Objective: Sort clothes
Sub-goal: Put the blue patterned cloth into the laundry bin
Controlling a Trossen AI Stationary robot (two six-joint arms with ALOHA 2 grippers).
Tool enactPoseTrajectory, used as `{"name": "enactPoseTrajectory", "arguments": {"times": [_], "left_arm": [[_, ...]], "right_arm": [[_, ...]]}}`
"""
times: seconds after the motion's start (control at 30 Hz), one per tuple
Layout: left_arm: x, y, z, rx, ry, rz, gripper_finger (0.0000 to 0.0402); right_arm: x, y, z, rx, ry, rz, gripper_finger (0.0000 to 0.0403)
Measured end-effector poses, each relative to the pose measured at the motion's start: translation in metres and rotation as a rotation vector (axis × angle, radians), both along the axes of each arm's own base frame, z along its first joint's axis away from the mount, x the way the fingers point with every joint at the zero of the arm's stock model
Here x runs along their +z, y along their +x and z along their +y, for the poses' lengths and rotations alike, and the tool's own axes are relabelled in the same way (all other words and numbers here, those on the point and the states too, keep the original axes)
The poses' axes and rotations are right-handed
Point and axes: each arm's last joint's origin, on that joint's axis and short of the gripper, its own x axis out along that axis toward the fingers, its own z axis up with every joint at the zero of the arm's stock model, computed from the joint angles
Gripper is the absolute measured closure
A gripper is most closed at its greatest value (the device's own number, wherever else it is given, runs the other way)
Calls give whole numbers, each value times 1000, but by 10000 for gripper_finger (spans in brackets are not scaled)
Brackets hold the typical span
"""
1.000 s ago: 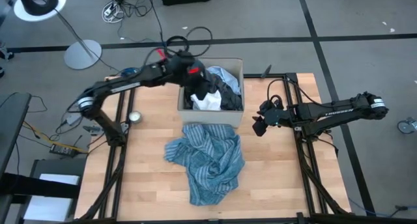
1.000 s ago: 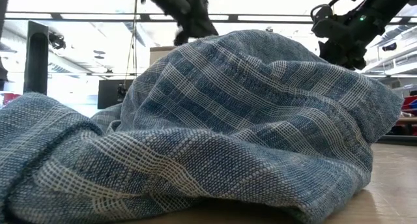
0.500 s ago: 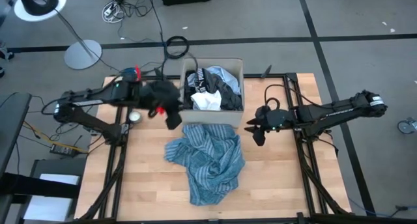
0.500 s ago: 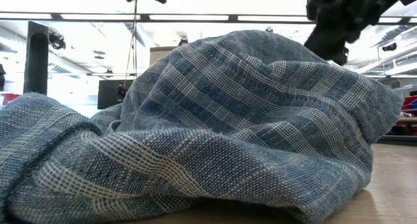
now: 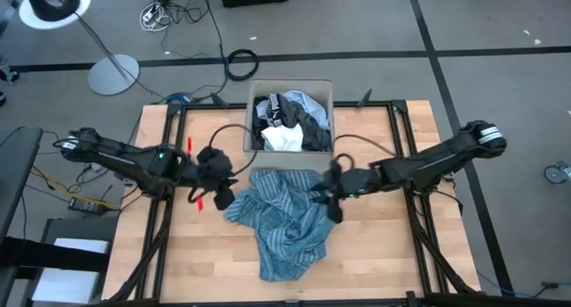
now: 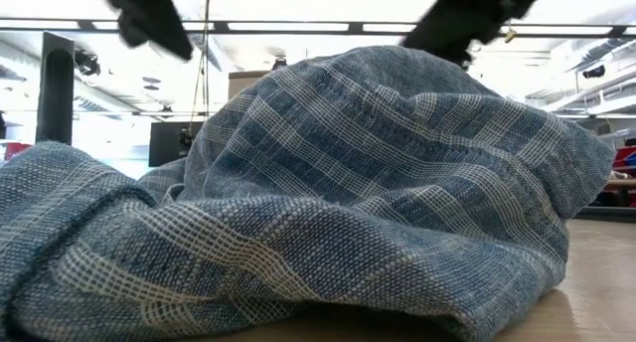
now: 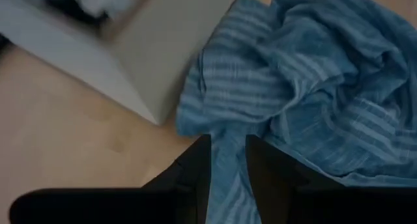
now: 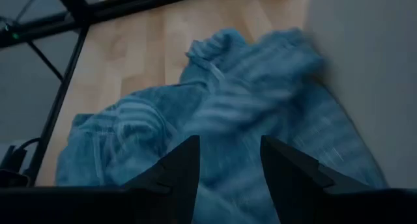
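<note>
blue striped shirt (image 5: 287, 219) crumpled on the table (image 5: 384, 253), between both tools. left tool (image 5: 221, 193) at the shirt's near edge, fingers (image 7: 195, 165) parted, nothing held. right tool (image 5: 328, 200) over the shirt's opposite edge, fingers (image 8: 179, 165) spread, nothing held. cardboard box (image 5: 323, 86) just beyond both tools, with other clothes (image 5: 290, 121) inside.

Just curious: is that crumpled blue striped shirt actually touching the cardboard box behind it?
Touching. In the left wrist view the blue striped shirt presses against the box wall with no gap.
</note>
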Motion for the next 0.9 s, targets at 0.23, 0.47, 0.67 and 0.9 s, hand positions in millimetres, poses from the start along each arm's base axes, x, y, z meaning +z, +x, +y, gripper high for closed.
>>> {"name": "enactPoseTrajectory", "arguments": {"times": [0.23, 0.47, 0.67, 0.9], "left_arm": [[-49, -25, -7, -2, -94, -116, 301], [-85, -35, -9, 39, -160, -191, 301], [-111, -37, -14, 49, -203, -266, 301], [-128, -41, -20, 11, -243, -355, 301]], "right_arm": [[-5, 61, 10, 74, -108, 74, 239], [-14, 111, 0, 48, -120, 272, 206], [-31, 141, -3, 113, -132, 376, 129], [-76, 158, -10, 101, -150, 494, 67]]}}
